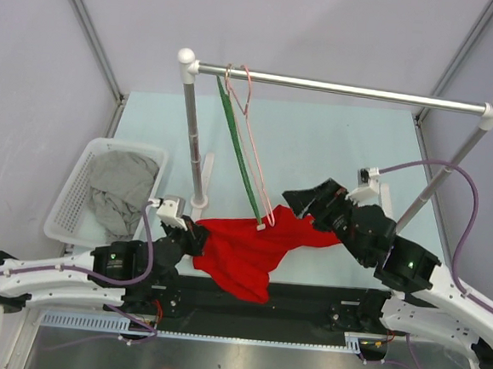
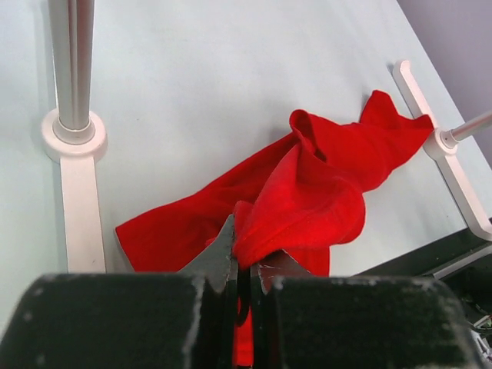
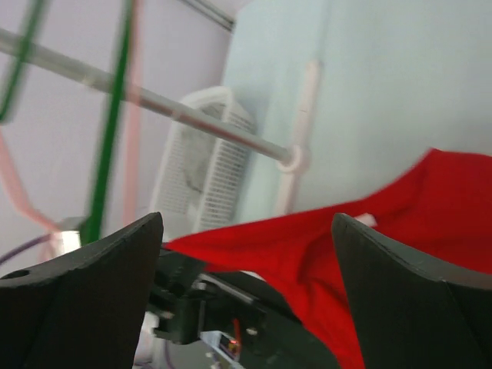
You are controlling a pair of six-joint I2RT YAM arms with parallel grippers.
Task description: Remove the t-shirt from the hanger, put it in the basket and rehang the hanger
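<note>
1. The red t-shirt (image 1: 250, 246) lies crumpled at the near edge of the table (image 1: 335, 149), between the 2 arms.
2. The left gripper (image 2: 244, 265) is clamped on the shirt's left fold.
3. The right gripper (image 1: 311, 198) gapes wide and holds nothing, over the shirt's right end.
4. A green hanger (image 1: 237, 145) and a pink hanger (image 1: 254, 142) hang from the rail (image 1: 348, 90).

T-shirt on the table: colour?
The t-shirt is plain red; left wrist view shows it best.
</note>
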